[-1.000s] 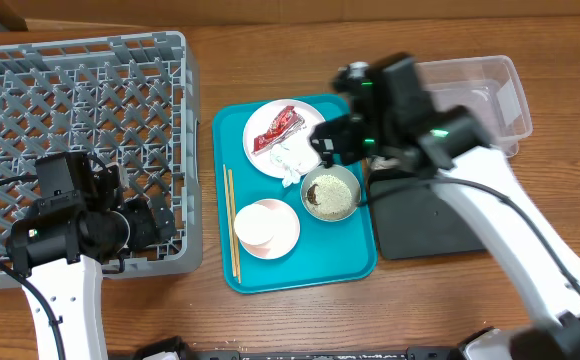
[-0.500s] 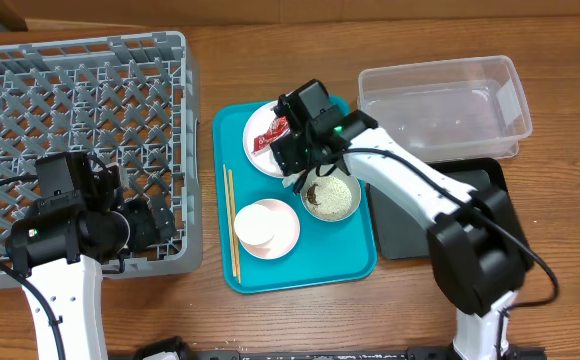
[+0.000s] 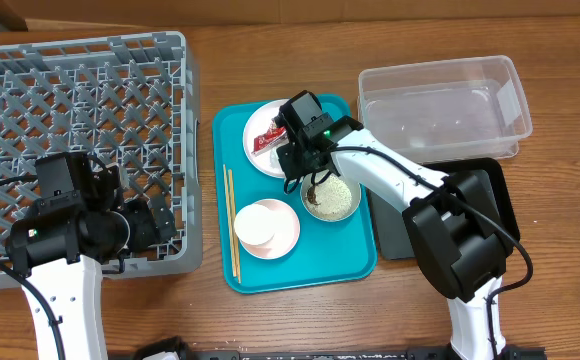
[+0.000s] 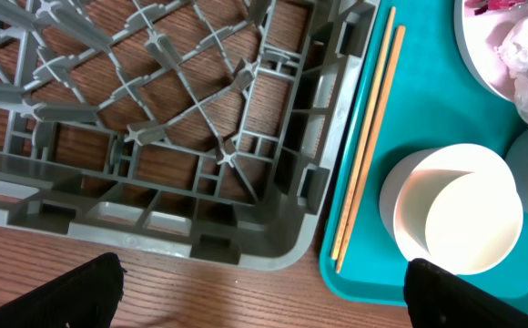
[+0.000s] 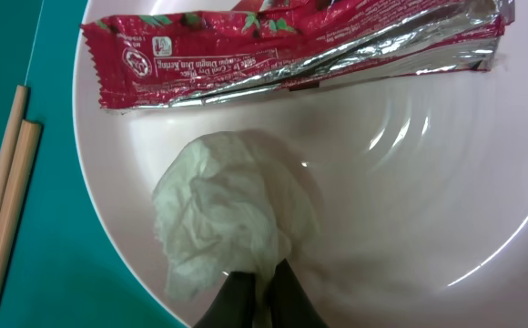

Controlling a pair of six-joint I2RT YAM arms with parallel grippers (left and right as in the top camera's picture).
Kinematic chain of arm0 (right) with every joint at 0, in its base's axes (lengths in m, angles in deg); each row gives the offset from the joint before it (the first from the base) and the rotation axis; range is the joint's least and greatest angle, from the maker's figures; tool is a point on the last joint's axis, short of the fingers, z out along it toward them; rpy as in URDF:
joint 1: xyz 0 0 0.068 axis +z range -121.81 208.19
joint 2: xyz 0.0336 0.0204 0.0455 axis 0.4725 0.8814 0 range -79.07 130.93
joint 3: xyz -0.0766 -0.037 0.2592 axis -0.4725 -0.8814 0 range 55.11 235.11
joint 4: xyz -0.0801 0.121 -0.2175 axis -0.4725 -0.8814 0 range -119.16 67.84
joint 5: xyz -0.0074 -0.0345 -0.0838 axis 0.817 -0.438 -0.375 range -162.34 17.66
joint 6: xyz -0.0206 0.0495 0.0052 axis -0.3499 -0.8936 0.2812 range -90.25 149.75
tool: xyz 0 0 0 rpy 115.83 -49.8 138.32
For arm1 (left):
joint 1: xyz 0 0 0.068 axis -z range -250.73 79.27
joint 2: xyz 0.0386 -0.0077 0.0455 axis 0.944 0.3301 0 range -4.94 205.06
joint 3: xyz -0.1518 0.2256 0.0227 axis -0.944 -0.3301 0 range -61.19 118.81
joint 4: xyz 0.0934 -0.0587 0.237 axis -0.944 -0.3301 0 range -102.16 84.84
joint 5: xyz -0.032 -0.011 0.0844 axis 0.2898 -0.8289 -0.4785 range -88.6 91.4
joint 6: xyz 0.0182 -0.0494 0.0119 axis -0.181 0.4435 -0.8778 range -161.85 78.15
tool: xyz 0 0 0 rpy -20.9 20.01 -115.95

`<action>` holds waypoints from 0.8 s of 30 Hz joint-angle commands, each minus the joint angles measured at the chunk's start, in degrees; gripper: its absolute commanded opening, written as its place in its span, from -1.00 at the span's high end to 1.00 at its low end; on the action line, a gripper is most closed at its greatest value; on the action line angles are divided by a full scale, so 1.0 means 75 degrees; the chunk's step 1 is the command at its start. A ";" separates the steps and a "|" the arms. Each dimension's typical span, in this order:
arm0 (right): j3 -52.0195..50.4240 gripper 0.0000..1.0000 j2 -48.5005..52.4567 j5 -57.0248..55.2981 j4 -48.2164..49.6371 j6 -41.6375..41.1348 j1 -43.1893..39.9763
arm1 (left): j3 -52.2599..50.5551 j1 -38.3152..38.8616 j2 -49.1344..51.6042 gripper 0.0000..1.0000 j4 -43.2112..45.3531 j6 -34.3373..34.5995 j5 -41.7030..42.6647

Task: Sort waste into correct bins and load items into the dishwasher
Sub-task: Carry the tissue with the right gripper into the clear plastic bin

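Pinching one low fold of the napkin [image 5: 223,219], the right tool [image 5: 257,296] is shut tight, its tips meeting in the paper at the near edge of the plate [image 5: 410,210]. The hold looks thin, so the lift should go straight up and slowly; a crumpled wad caught by a single fold may unfurl or slip free. Make sure the whole wad has left the plate before moving sideways.

Just beyond the napkin lies the wrapper [image 5: 300,46], close to it but apparently not touching. Rise well clear so trailing paper does not drag it along. The chopsticks [image 5: 0,210] lie off to one side on the teal tray [image 5: 55,301], out of the way.

Farther off, past that tray, sit the tub [image 3: 435,68] and the black tray [image 3: 395,235]. Carry high enough to pass over the bowl [image 3: 356,200] and the tub's wall, and release only when well inside a rim.

Across the tabletop [image 3: 290,320], the left tool [image 4: 259,292] hangs wide open and empty by the rack [image 4: 246,241], no obstacle.
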 commanded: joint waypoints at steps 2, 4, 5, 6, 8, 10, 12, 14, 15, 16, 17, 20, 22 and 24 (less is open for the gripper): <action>0.0635 0.92 -0.0772 -0.0367 -0.0303 -0.0009 -0.0070 | 0.0143 -0.0041 -0.0026 -1.00 0.0003 -0.0003 0.0061; 0.0886 0.92 -0.1218 -0.0723 -0.0452 -0.0064 -0.0189 | 0.0143 -0.0041 -0.0026 -1.00 0.0003 -0.0003 0.0061; 0.0950 0.92 -0.1393 -0.0880 -0.0490 -0.0117 -0.0245 | 0.0143 -0.0041 -0.0026 -0.99 0.0003 -0.0003 0.0061; 0.1008 0.92 -0.1670 -0.1180 -0.0551 -0.0268 -0.0350 | 0.0143 -0.0041 -0.0026 -1.00 0.0003 -0.0003 0.0061; 0.1014 0.92 -0.2055 -0.1600 -0.0632 -0.0597 -0.0565 | 0.0143 -0.0041 -0.0026 -1.00 0.0003 -0.0006 0.0058; 0.1014 0.92 -0.2323 -0.1833 -0.0822 -0.0886 -0.0877 | 0.0143 -0.0041 -0.0026 -1.00 0.0006 -0.0003 0.0061; 0.1014 0.92 -0.2396 -0.1970 -0.1137 -0.1180 -0.1233 | 0.0143 -0.0041 -0.0026 -0.99 0.0009 -0.0006 0.0061; 0.0982 0.92 -0.2378 -0.2025 -0.1472 -0.1504 -0.1594 | 0.0143 -0.0041 -0.0026 -0.99 0.0009 -0.0006 0.0061; 0.0828 0.92 -0.2361 -0.2022 -0.1676 -0.1874 -0.1947 | 0.0143 -0.0041 -0.0026 -0.99 0.0009 -0.0006 0.0061; 0.0723 0.92 -0.2349 -0.2025 -0.1716 -0.2028 -0.2116 | 0.0143 -0.0041 -0.0026 -1.00 0.0009 -0.0003 0.0061; 0.0629 0.92 -0.2346 -0.2020 -0.1757 -0.2162 -0.2285 | 0.0143 -0.0041 -0.0026 -1.00 0.0012 -0.0006 0.0061; 0.0446 0.77 -0.2317 -0.2014 -0.1784 -0.2235 -0.2614 | 0.0143 -0.0041 -0.0026 -1.00 0.0009 -0.0006 0.0061; 0.0405 0.17 -0.2317 -0.1953 -0.1786 -0.2232 -0.2731 | 0.0143 -0.0041 -0.0026 -1.00 0.0009 -0.0003 0.0061; 0.0423 -0.49 -0.2326 -0.1926 -0.1667 -0.2235 -0.2795 | 0.0143 -0.0041 -0.0026 -1.00 0.0012 -0.0006 0.0061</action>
